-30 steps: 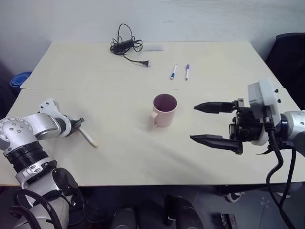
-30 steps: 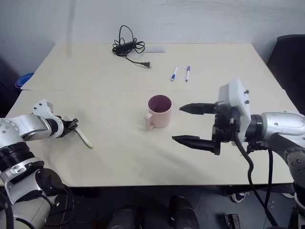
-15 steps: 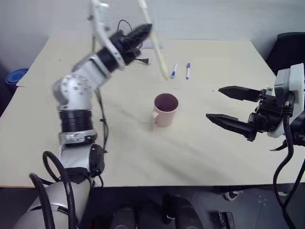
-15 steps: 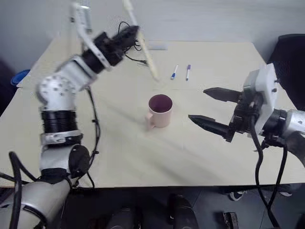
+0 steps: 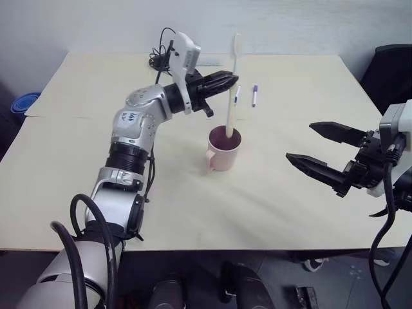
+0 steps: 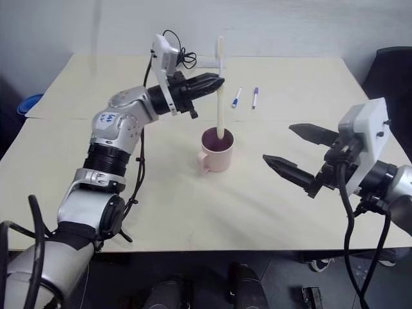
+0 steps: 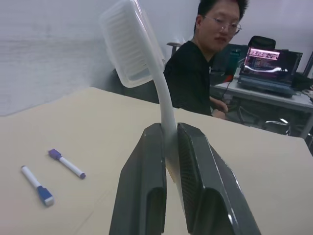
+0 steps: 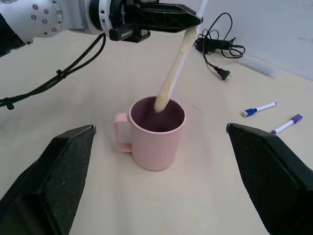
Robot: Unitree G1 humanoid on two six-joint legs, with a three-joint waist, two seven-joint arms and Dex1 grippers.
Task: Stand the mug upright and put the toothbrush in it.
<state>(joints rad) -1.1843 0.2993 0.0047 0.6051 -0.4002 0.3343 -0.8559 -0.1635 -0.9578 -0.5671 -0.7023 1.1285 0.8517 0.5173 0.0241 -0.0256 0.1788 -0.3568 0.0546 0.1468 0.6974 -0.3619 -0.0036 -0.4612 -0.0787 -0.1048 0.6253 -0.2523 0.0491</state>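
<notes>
The pale pink mug [image 5: 223,153] stands upright at the table's middle, handle toward the near left. The cream toothbrush [image 5: 233,77] is nearly vertical, bristled head [image 7: 131,45] up, and its lower end dips into the mug's dark inside [image 8: 157,113]. My left gripper [image 5: 234,80] reaches in from the left above the mug and is shut on the toothbrush's stem. My right gripper [image 5: 300,141] hovers open to the right of the mug, well apart from it, with nothing between its fingers [image 8: 55,177].
Two capped markers [image 5: 234,96] [image 5: 253,96] lie just behind the mug. A black cable with plug [image 5: 170,61] lies at the table's far edge. A person [image 7: 203,66] sits beyond the table near a laptop [image 7: 270,62]. A dark chair [image 5: 391,64] stands at right.
My left arm swung up from the table's left side, carrying the toothbrush over to the mug; its lower end now sits inside. My right gripper drew back to the right, still open.
</notes>
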